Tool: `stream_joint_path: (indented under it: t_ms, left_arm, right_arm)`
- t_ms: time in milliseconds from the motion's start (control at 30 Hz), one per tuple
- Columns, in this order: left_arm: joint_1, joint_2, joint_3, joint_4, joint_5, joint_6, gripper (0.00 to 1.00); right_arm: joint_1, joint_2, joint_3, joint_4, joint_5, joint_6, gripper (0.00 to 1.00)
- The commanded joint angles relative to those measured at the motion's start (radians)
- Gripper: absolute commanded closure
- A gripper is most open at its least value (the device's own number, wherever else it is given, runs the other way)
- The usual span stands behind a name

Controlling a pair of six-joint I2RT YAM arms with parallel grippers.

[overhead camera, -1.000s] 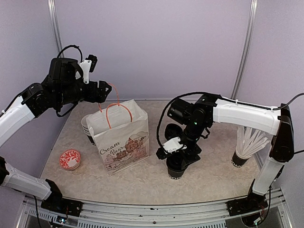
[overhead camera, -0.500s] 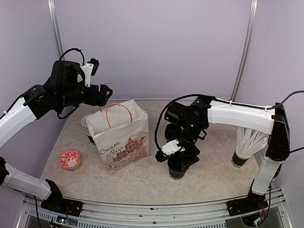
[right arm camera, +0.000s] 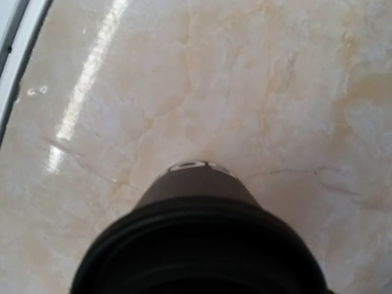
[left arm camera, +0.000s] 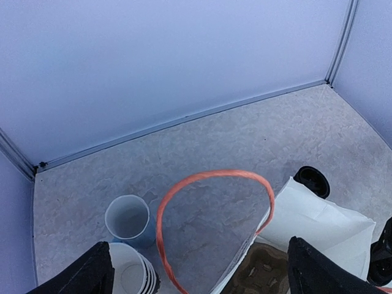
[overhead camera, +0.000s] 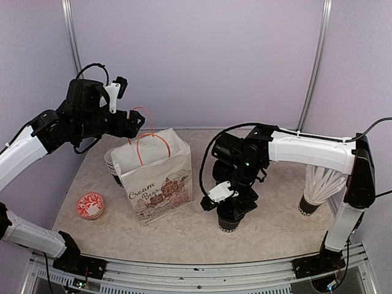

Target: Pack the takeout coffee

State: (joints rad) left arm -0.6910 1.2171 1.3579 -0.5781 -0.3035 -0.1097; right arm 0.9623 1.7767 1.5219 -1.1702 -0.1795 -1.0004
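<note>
One takeout coffee [overhead camera: 227,221], a black lidded cup with white lettering at its base, stands on the table right of the paper bag [overhead camera: 160,184]. My right gripper [overhead camera: 230,208] is open and set down over it, fingers either side. In the right wrist view the coffee's lid [right arm camera: 196,251] fills the bottom and hides my fingers. A second lidded black cup [left arm camera: 311,181] stands beyond the bag's far edge. My left gripper [left arm camera: 208,278] is open above the bag's mouth. The orange handle loop [left arm camera: 211,176] lies between its fingers [left arm camera: 92,272].
A cardboard carrier [left arm camera: 264,274] sits inside the bag. A light blue mug [left arm camera: 127,218] and a stack of lidless cups [left arm camera: 130,277] stand left of the bag. A red patterned bowl [overhead camera: 90,205] is at the front left. A cup of white straws [overhead camera: 317,188] stands at the right.
My right gripper has stayed nearly still over the coffee cup. My left gripper has stayed near the bag handle and opened a little wider.
</note>
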Motion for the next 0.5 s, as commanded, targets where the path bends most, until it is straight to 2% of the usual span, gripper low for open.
stream_joint_path:
  t_ms: [0,200,467]
  left_arm:
    - [0.030,0.029,0.051,-0.056,0.012,0.014,0.04]
    - [0.056,0.046,0.078,-0.104,0.035,0.004,0.04]
    - [0.082,0.029,0.078,-0.191,0.070,0.030,0.03]
  right_arm:
    - [0.014,-0.019,-0.046,-0.002,0.039,-0.009,0.17]
    - [0.026,-0.011,-0.073,0.013,0.071,0.007,0.28]
    - [0.026,-0.045,0.006,-0.025,0.042,0.010,0.33]
